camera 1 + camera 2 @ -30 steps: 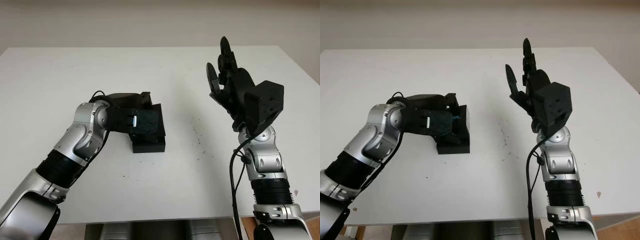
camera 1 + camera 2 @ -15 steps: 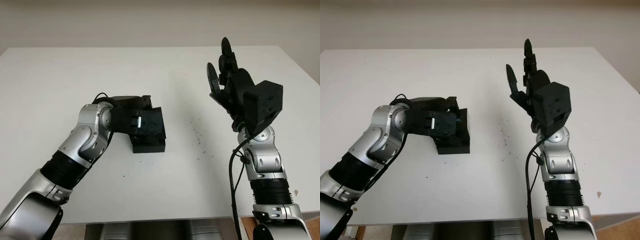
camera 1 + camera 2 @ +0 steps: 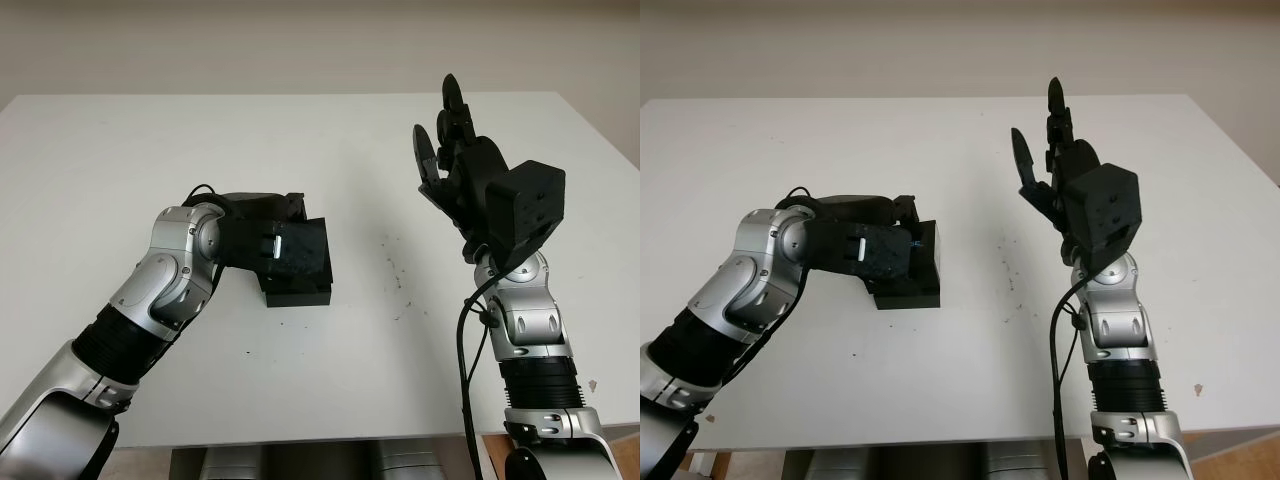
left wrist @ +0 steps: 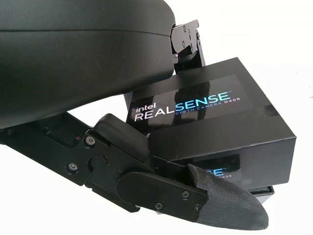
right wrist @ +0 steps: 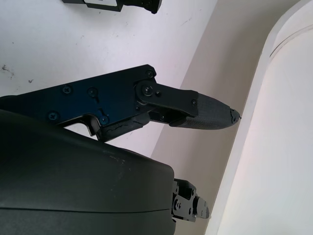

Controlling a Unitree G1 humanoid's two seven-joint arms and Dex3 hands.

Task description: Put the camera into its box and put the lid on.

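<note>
White worktop (image 3: 120,160) spans the frame, and near its middle sits the black box (image 3: 297,290) directly on it, with dark specks (image 3: 395,275) scattered just right of it.

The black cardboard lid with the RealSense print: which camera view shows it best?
The left wrist view: the black cardboard lid shows close, print readable, held in the left hand. Both eye views show it small, tilted over the black box, partly behind that hand.

Both arms are silver-shelled with black ribbed joints, each ending in a black three-fingered hand (image 3: 262,243) (screw heads dot the finger links), the right hand (image 3: 455,150) trailing a black cable.
</note>
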